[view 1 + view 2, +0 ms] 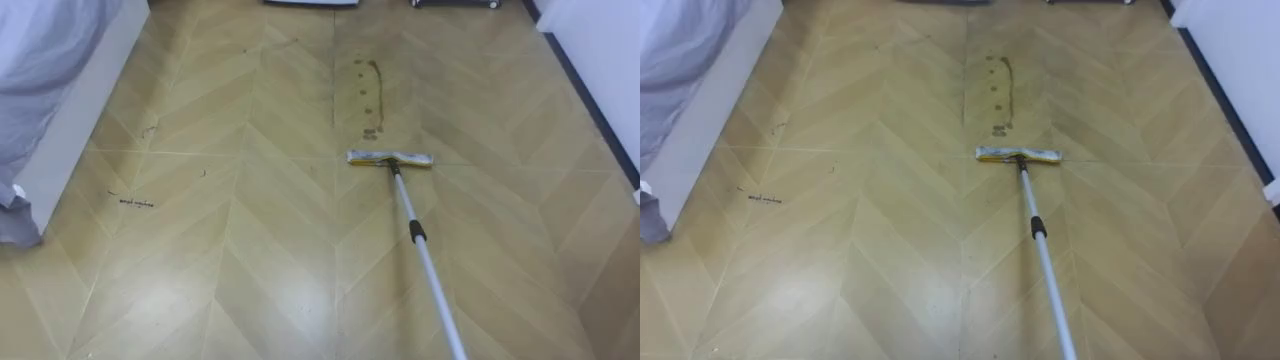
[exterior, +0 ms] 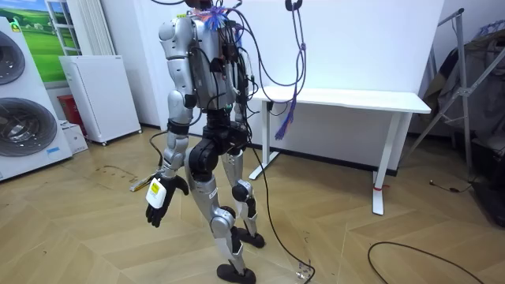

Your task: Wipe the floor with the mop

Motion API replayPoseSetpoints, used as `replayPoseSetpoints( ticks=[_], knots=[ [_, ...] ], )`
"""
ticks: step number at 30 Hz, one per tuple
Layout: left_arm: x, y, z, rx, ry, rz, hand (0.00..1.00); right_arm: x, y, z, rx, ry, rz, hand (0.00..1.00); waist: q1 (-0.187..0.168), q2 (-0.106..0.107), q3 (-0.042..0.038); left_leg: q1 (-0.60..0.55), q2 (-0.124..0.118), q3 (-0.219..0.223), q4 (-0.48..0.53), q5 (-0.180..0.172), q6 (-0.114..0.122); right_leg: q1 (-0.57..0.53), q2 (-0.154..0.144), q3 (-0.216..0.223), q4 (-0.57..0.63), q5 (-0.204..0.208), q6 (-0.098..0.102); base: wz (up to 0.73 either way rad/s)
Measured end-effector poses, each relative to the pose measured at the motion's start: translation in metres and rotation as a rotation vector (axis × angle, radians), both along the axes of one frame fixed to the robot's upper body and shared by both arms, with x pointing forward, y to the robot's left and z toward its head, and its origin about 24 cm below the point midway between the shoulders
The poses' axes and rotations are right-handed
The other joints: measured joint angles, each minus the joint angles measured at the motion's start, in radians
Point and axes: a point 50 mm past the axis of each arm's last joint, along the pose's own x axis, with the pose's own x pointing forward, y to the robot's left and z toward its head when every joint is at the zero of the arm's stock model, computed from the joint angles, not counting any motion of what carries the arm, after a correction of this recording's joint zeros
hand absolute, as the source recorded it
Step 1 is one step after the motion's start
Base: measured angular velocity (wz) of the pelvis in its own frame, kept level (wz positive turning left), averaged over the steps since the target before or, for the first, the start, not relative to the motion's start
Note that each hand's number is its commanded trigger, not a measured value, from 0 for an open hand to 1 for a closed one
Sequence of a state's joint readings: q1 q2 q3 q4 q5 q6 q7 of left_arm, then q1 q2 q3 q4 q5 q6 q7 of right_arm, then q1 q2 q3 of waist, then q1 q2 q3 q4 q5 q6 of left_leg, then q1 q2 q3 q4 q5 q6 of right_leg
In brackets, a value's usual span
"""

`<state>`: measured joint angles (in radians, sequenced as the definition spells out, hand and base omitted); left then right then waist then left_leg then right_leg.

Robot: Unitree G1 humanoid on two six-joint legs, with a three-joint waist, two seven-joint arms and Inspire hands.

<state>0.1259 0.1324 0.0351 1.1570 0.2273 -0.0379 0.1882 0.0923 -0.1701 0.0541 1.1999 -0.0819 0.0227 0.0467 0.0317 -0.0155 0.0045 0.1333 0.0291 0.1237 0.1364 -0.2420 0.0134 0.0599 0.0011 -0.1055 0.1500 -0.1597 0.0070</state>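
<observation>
The mop point(image 1: 390, 159) is lying flat just short of the stain point(image 1: 369, 131), lining up a push across it; I cannot tell the left hand's point(image 2: 160, 199) grip.

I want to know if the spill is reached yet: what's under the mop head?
The mop head lies flat on the floor, short of the brown stain. It covers the floor beneath, so any dirt there can't be seen.

The mop head point(image 1: 390, 158) lies just before the stain point(image 1: 368, 98).
</observation>
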Motion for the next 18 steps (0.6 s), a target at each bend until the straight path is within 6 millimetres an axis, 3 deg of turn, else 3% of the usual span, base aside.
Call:
replayPoseSetpoints(
  ticks=[18],
  knots=[
    [-0.0081,0.0030,-0.0002,0.003,0.017,0.021,0.00,-0.0037,0.0009,-0.0008,0.007,0.010,-0.008,1.00,0.001,-0.011,0.0020,-0.003,0.000,-0.016,0.002,0.000,0.000,0.003,-0.002,-0.012,-0.001,0.000,0.000,0.02]
  ],
)
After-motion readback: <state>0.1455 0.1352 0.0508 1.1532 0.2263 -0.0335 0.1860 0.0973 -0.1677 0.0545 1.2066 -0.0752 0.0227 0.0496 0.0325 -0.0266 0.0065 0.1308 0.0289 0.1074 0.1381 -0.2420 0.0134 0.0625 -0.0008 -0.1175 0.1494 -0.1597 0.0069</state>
